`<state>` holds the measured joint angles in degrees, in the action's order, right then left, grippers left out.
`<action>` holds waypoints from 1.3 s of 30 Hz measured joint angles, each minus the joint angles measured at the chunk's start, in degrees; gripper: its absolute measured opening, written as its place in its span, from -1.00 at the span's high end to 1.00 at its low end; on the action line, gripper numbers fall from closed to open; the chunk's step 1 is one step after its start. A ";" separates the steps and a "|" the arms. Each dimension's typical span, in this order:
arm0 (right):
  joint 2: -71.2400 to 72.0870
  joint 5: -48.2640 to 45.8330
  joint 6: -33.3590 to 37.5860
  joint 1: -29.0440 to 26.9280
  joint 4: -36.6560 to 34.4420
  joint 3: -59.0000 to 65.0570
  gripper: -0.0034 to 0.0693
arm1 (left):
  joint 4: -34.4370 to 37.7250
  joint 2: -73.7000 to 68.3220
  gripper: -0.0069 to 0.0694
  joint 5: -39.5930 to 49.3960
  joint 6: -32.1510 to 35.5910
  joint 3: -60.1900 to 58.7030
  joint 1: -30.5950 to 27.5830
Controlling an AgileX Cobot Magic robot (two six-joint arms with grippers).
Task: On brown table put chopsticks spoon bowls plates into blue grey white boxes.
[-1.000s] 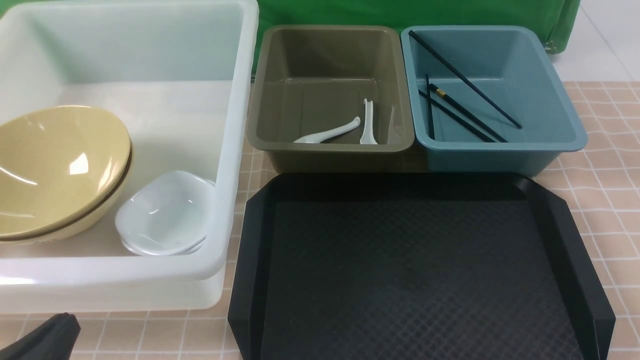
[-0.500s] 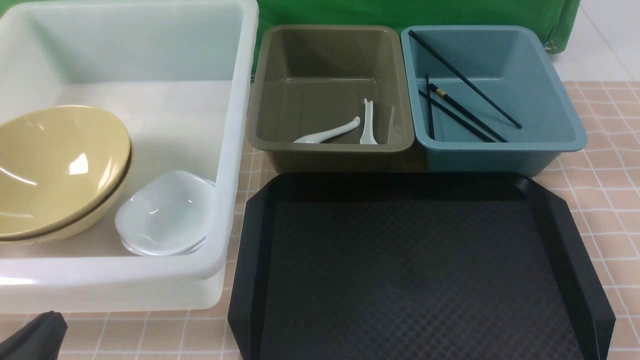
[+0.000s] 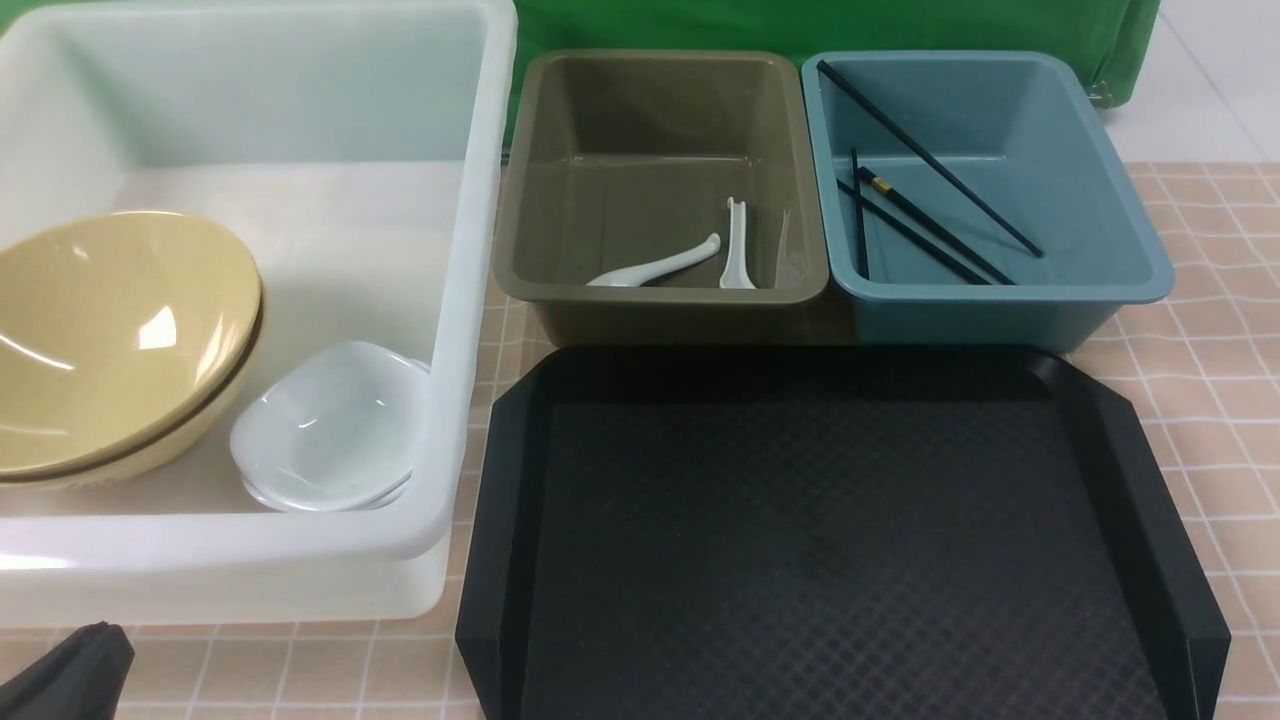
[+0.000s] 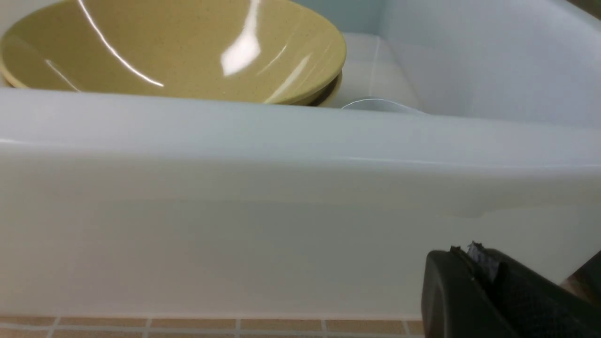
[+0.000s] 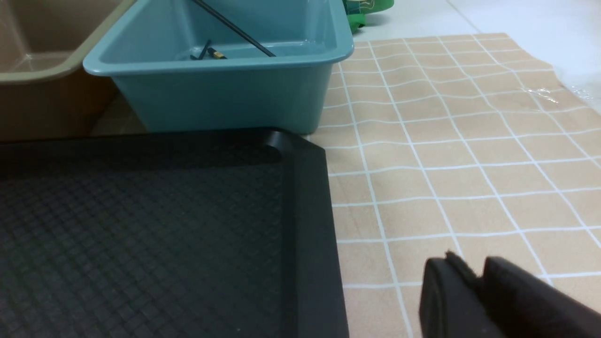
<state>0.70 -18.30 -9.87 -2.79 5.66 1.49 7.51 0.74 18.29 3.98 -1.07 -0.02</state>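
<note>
On the brown table (image 3: 1220, 330) the white box (image 3: 470, 300) holds stacked yellow bowls (image 3: 110, 330) and stacked white plates (image 3: 330, 425). Two white spoons (image 3: 655, 268) lie in the grey box (image 3: 660, 315). Several black chopsticks (image 3: 930, 160) rest in the blue box (image 3: 960, 315). My left gripper (image 4: 469, 251) is shut and empty, low in front of the white box's near wall (image 4: 281, 188); it shows at the front view's bottom-left corner (image 3: 70, 670). My right gripper (image 5: 469, 267) hovers over bare table (image 5: 446, 164) right of the tray, jaws slightly apart, holding nothing.
A black textured tray (image 3: 830, 540) with raised sides lies in front of the grey and blue boxes, with nothing on it. Green cloth (image 3: 800, 25) hangs behind the boxes. The table's wrinkled covering ends at the far right (image 5: 554, 80).
The left gripper has shifted slightly toward the bottom-left corner of the front view, then stopped. Nothing in the boxes has moved.
</note>
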 joint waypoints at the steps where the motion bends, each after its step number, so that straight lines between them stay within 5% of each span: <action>1: 0.00 0.00 0.00 0.00 0.00 0.00 0.50 | 0.00 0.00 0.85 0.00 -0.05 0.00 0.00; 39: 0.00 0.00 0.00 0.00 0.00 0.00 0.43 | 0.00 0.00 0.85 0.00 -0.22 0.00 0.00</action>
<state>0.70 -18.30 -9.87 -2.79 5.66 1.49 7.51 0.74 18.29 3.76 -1.07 -0.02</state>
